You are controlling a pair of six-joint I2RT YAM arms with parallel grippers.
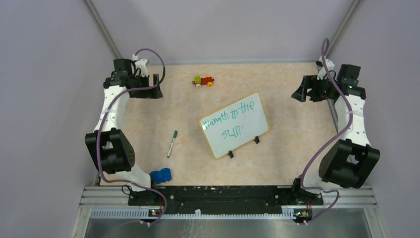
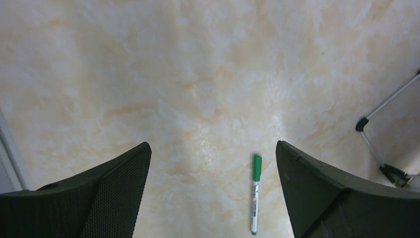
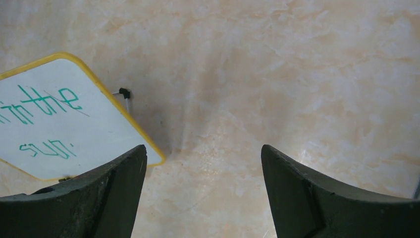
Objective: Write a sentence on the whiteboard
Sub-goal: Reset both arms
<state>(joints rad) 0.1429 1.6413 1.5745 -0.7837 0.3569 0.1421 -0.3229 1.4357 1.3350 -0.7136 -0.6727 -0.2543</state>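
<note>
I am holding my left end effector (image 2: 213, 145) spread wide with nothing between its fingers, hovering above bare table (image 1: 297, 148) at the far left corner. Directly below it in my left wrist view, a green marker (image 2: 255, 193) is lying flat and loose on the table, green end pointing away from me. I am keeping my right end effector (image 3: 203, 147) just as wide and just as empty, up at the far right. In its wrist view a yellow-rimmed corner of the whiteboard (image 1: 247, 131) is showing next to one finger, not touching it.

The whiteboard is standing tilted on its two black feet near the middle of the table, well apart from both arms, with the marker to its left. The sentence (image 1: 229, 115) is running across it in green on two lines and seems to read "warmth in the sun". A small multicoloured toy (image 1: 203, 81) is sitting beyond the board, and a blue toy car (image 1: 160, 175) is resting near my left base.

I am judging the writing finished and the marker put down. The next move calls for little: keeping both arms clear of the board so it does not get tipped or smudged.
</note>
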